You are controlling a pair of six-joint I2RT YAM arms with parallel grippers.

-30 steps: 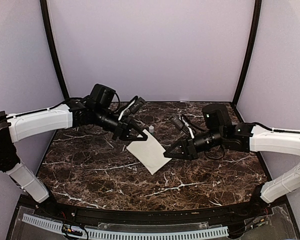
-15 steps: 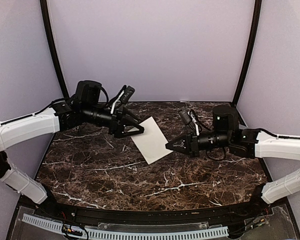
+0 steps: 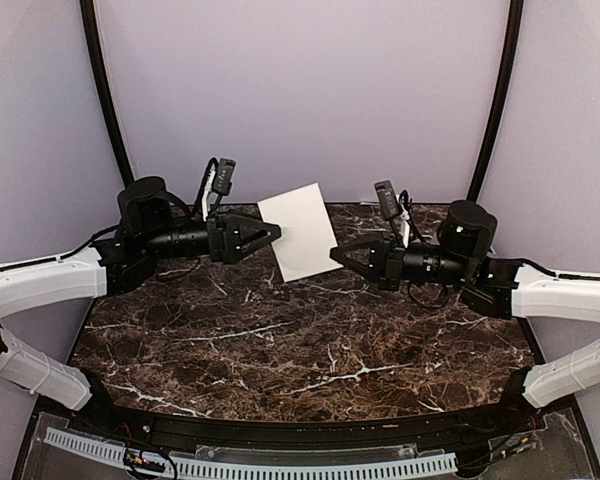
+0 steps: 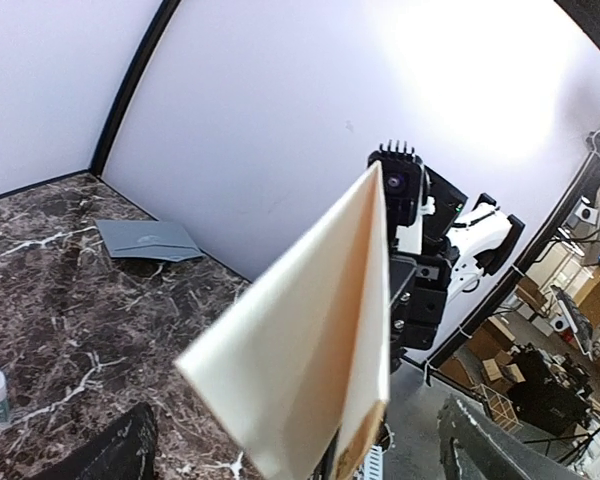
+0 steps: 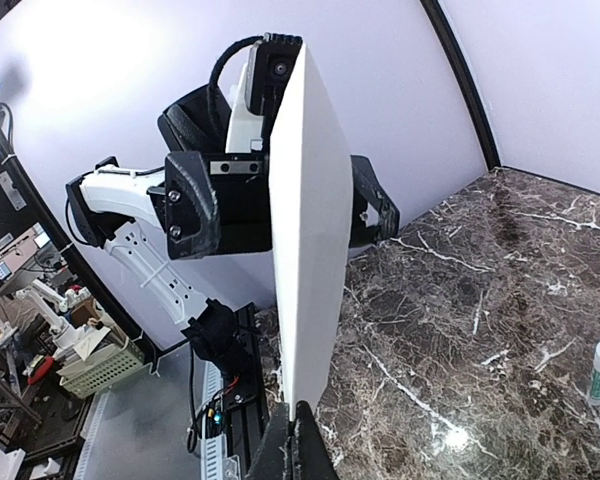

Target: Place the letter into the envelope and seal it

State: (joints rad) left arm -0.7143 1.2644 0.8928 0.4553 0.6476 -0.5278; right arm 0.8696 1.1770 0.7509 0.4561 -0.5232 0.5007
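The thin cream-tan rectangular paper letter [image 3: 298, 230] was held upright in the air above the far middle of the table. The right gripper [image 3: 338, 258] was pinched narrowly on its lower corner. The left gripper [image 3: 268, 234] stood wide apart around its opposite edge. The flat slate-grey paper envelope [image 4: 148, 240] lay at a table edge below a wall; which edge could not be determined.

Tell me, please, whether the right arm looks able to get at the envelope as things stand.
Probably not yet: the right gripper is shut on the letter, held in the air, while the envelope lies flat and uncovered on the table.
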